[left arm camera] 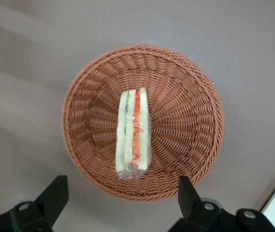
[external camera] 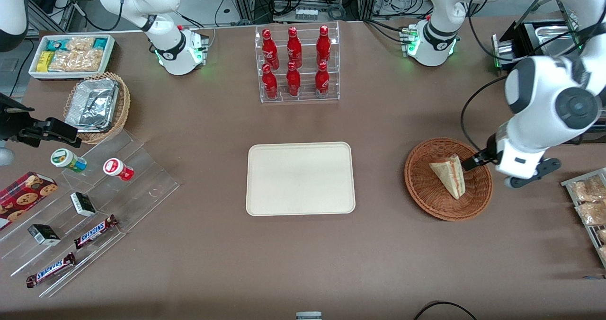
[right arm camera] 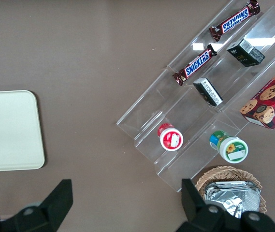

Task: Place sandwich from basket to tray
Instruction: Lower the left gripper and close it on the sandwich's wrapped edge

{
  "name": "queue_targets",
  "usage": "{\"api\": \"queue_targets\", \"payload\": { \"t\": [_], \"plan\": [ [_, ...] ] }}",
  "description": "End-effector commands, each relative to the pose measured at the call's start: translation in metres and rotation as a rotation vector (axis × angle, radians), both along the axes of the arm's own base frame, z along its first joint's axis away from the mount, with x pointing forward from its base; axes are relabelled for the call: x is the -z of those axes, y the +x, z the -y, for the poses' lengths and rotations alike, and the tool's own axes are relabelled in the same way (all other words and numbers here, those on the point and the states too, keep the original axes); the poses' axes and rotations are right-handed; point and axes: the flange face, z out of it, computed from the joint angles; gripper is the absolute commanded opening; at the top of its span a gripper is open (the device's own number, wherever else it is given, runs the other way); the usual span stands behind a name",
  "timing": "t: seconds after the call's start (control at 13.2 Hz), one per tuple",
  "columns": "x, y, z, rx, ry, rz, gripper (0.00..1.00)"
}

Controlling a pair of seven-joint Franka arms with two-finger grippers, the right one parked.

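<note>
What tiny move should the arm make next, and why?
Probably lower straight down. The gripper hovers above the woven basket with its fingers spread open and nothing between them, and the wrapped sandwich lies in the basket's middle, untouched. Descending would bring the fingers either side of it; it may need a small shift first. The cream tray is bare.

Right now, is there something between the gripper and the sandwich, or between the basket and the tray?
Nothing visible. The open gripper hangs above the basket, with the sandwich uncovered below it. Only bare table lies between basket and tray.
</note>
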Motion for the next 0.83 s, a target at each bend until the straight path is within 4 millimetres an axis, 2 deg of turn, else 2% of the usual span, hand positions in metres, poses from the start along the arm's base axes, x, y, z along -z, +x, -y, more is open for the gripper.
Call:
{"api": "queue_targets", "payload": {
  "t": [0.0,0.15,0.76],
  "plan": [
    [0.035,-0.006,0.005,-0.023,0.002,0.005,1.0],
    [0.061,-0.012,0.004,-0.029,0.0,0.013,1.0],
    [0.11,-0.024,-0.003,-0.044,-0.005,0.02,1.0]
  ]
}}
